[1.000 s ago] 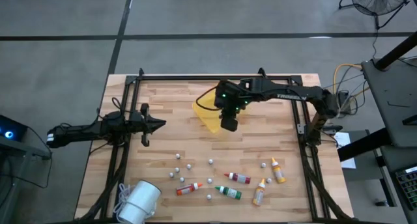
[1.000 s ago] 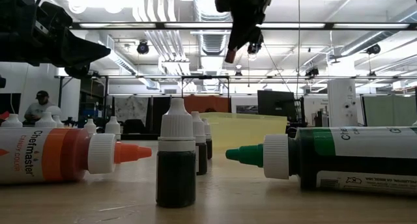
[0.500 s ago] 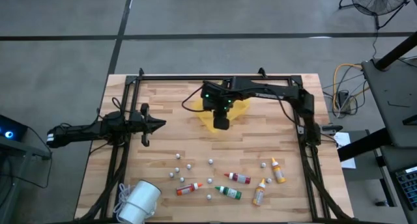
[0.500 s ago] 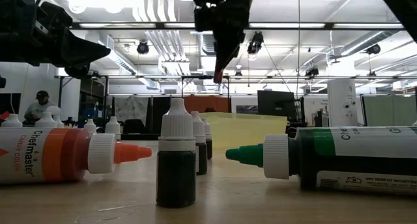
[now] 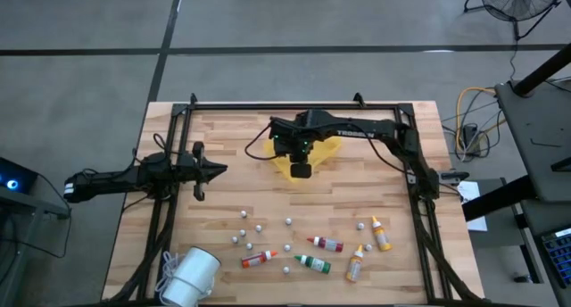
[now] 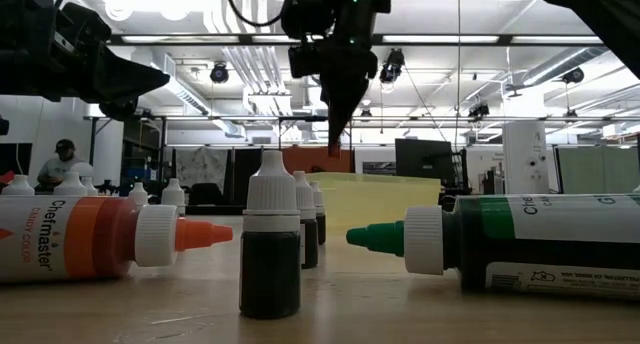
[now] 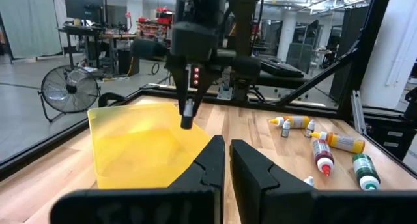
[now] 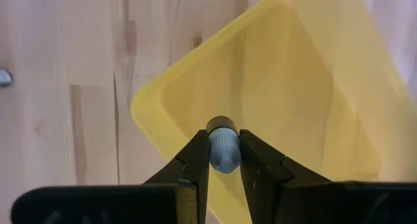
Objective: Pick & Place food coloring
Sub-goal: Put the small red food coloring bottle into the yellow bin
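Right hand (image 8: pixel 224 160): clamped on one small food coloring bottle (image 8: pixel 223 150), its two dark fingers pressing the bottle's sides; it hangs above the yellow tray (image 5: pixel 319 152), over the tray's near part.
Held bottle: off the counter, pointing down at the tray; a red tip shows at its lower end in the low view (image 6: pixel 333 142); the wrist view shows its round grey end between the fingers.
Yellow tray: sits on the wooden counter (image 5: pixel 232 191) near the middle of the far edge, set at an angle to the counter's edges; nothing shows on its visible floor.
Left hand (image 5: pixel 217 170): fingers together with nothing between them, waiting well above the left side of the counter and pointing toward the middle.
Remaining food coloring: five large bottles and several small ones on the near part of the counter, well apart from the tray.
Orange-capped bottle (image 5: pixel 259 258): lying on its side, closest to the near edge on the left of the group.
Green-capped bottle (image 5: pixel 313 264): lying just right of it.
Red bottle (image 5: pixel 326 244): lying a little farther in.
Two orange bottles (image 5: pixel 380 234) (image 5: pixel 355 265): lying nearest the right edge.
Small white-capped bottles (image 5: pixel 243 215): standing among and left of the large bottles.
White roll (image 5: pixel 189 277): at the near left corner.
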Tool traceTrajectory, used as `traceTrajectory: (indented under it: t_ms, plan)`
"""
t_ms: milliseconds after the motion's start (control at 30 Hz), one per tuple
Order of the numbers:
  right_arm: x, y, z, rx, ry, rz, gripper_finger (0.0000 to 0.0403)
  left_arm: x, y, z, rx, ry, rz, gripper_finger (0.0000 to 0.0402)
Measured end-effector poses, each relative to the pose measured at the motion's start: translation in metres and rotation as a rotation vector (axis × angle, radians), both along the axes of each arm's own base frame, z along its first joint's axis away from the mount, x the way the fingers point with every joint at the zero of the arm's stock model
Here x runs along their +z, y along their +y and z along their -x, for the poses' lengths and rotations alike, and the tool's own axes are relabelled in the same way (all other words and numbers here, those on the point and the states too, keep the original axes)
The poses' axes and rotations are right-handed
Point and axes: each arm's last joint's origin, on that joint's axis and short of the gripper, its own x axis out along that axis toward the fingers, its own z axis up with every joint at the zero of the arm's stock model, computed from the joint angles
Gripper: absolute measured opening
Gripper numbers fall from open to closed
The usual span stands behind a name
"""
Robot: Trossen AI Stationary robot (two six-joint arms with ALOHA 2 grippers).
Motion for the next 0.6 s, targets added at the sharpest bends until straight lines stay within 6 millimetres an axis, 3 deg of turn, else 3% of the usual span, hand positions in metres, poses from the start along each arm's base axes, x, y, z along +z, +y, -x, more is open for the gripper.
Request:
traceTrajectory:
  t_ms: [600]
  plan:
    - [-0.043, 0.0, -0.003, 0.023, 0.034, 0.001, 0.0059, 0.0, 0.0, 0.0, 0.001, 0.0, 0.0, 0.0]
